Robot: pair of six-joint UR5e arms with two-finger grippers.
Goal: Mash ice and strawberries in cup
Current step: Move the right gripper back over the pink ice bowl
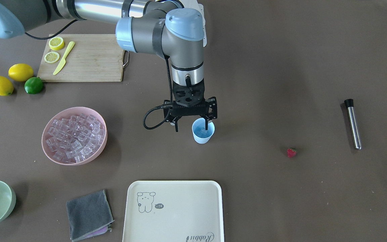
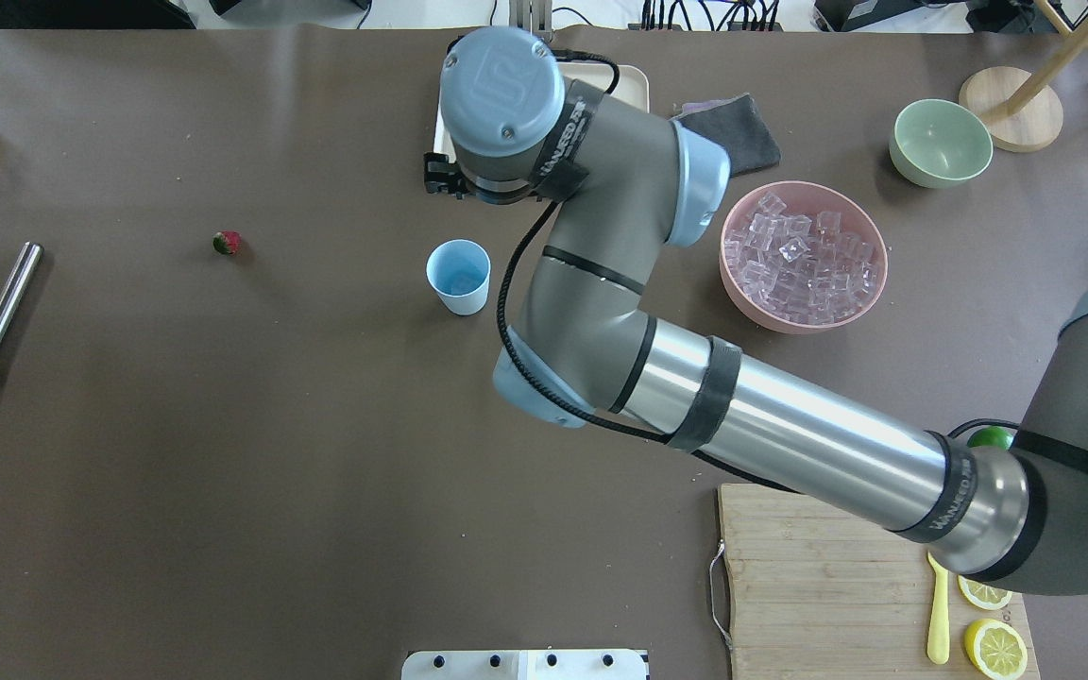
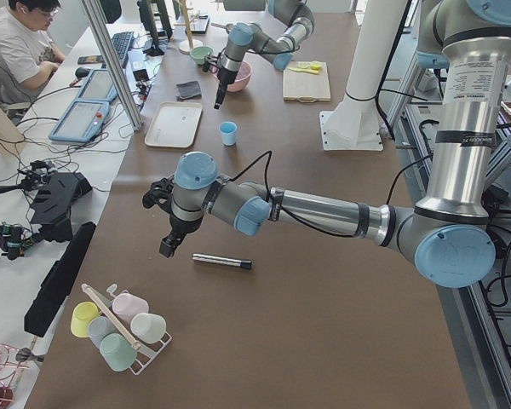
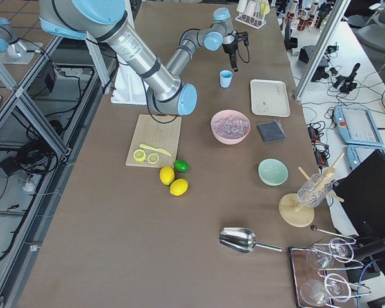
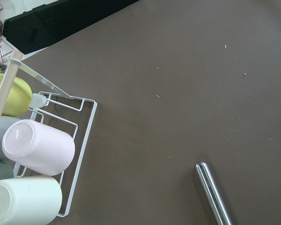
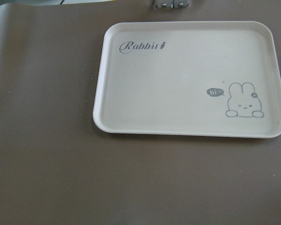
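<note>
One small light-blue tapered cup [image 1: 203, 132], upright

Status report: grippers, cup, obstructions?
Right gripper open over small light-blue plastic cup. Left gripper: cannot tell if open or closed. Small red strawberry outside cup; clear plastic ice cubes in pink bowl. Nothing blocking.

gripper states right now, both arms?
Right gripper: open, holding nothing.
Left gripper: cannot tell if open or closed, holding nothing; it shows only in the side view.
</note>
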